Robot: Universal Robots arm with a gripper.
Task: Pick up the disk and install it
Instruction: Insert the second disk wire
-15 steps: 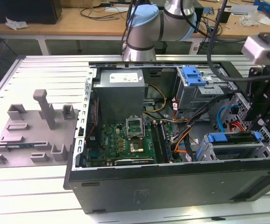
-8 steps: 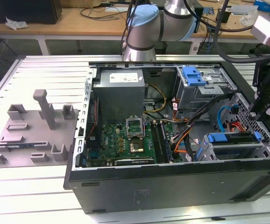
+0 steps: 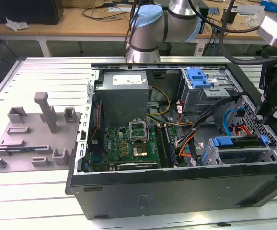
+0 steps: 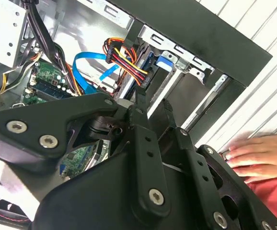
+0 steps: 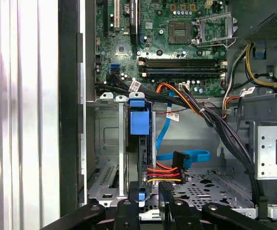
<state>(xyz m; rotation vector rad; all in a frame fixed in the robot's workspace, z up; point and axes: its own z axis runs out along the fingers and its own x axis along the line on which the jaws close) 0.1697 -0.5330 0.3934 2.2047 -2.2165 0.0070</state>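
You are holding the gripper (image 3: 271, 108) over the case's (image 3: 177, 191) near corner at the exterior view's right. There the disk (image 3: 239, 142) seems to be sitting on edge in its cage. The jaws are standing part open. Pushing down could be pinching the red-orange cable (image 5: 163, 173) just beside it. The second wrist view is giving you a hand (image 4: 253, 155) resting outside the case wall, while the exterior view is giving you the whole layout.

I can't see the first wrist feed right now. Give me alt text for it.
In the first wrist view, the camera looks down into the open computer case, where a blue-framed disk stands on edge in the grey drive cage. The motherboard and cable bundles lie beyond, and the black gripper sits nearest the camera.
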